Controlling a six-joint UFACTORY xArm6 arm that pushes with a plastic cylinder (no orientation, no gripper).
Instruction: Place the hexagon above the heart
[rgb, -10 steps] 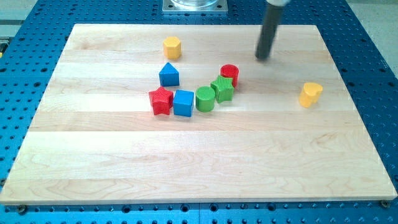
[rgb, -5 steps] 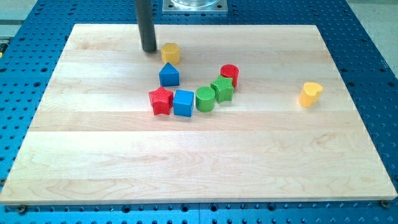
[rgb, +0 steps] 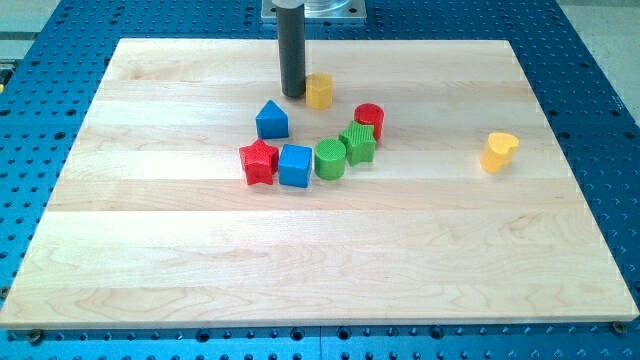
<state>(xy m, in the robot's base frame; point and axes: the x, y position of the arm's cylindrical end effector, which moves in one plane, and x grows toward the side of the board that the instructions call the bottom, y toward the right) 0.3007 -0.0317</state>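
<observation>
The yellow hexagon (rgb: 319, 90) stands near the board's top middle. My tip (rgb: 293, 94) rests on the board just to its left, touching or almost touching it. The yellow heart (rgb: 498, 152) lies far off at the view's right, lower than the hexagon. The rod rises straight up from the tip toward the view's top.
Below the hexagon is a cluster: a blue house-shaped block (rgb: 272, 120), a red star (rgb: 259, 161), a blue cube (rgb: 295, 165), a green cylinder (rgb: 330, 158), a green star-like block (rgb: 357, 143) and a red cylinder (rgb: 369, 120). The wooden board (rgb: 150, 270) lies on a blue perforated table.
My tip swung from the view's right to the hexagon's left side, then moved right, pushing the yellow hexagon rightward and slightly down. The other blocks have not moved.
</observation>
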